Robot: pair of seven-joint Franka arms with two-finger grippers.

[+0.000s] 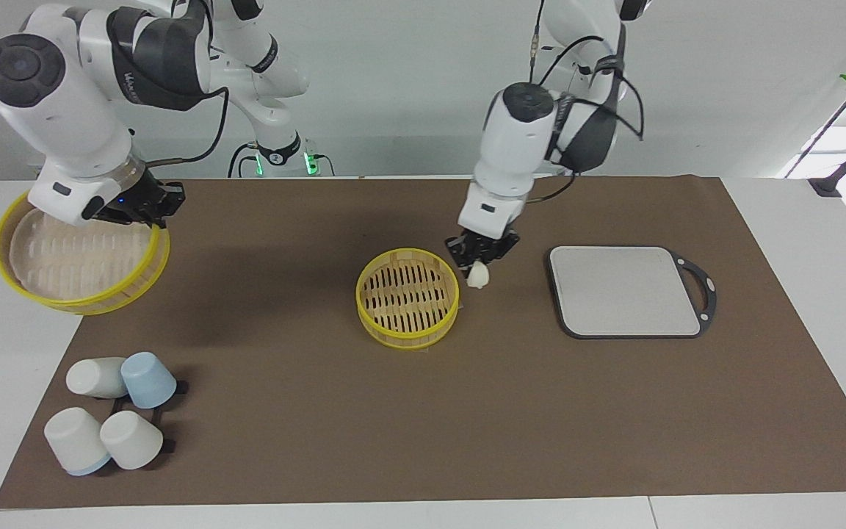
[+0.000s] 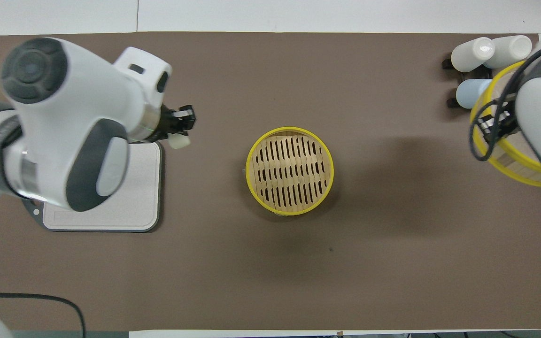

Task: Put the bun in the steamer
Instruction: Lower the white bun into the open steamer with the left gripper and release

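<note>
While raised over the brown mat (image 1: 423,411) between the steamer (image 1: 407,297) and the grey board (image 1: 625,290), left gripper (image 1: 479,266) clamped on the bun (image 1: 478,275), jaws narrowed to the bun's width. Bun hanging from the fingertips (image 1: 468,258), clear of the mat, just beside the steamer's yellow rim on the side toward the left arm's end of the table, not yet over the slatted floor. In the overhead view, left gripper (image 2: 180,130) and bun (image 2: 179,142) shown off the corner of the board (image 2: 111,216), well apart from the steamer (image 2: 289,170). Steamer basket standing open on the mat under no jaws, floor bare.

Right gripper (image 1: 145,208) lifted over the right arm's end of the table, jaws closed on the rim of the steamer lid (image 1: 81,268), lid tilted and hanging below the fingers, partly past the mat's edge. Same lid (image 2: 510,155) and right gripper (image 2: 491,124) at the edge of the overhead view, partly covered by the arm. Four cups (image 1: 111,411), white and blue, on their black rack on the mat, below the held lid and farther from the robots than the steamer.
</note>
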